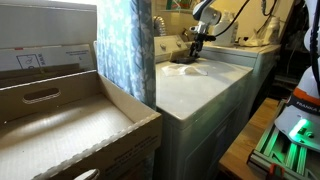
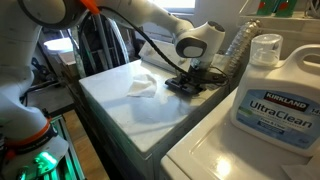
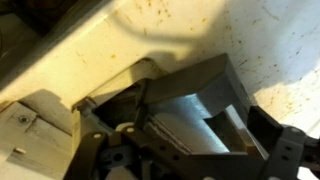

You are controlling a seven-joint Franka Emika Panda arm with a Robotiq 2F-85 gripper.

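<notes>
Sadly, the pincer point(image 2: 190, 82) beside the white cloth point(image 2: 143, 86) blurs darkly; it is spread, not closed.

The white arm point(image 2: 120, 15) reaches in from above and bends down at the wrist point(image 2: 195, 45). In both exterior views the black pincer point(image 2: 190, 82) points straight down, set very low. Its fingers point(image 3: 285, 150) are spread wide apart.
</notes>
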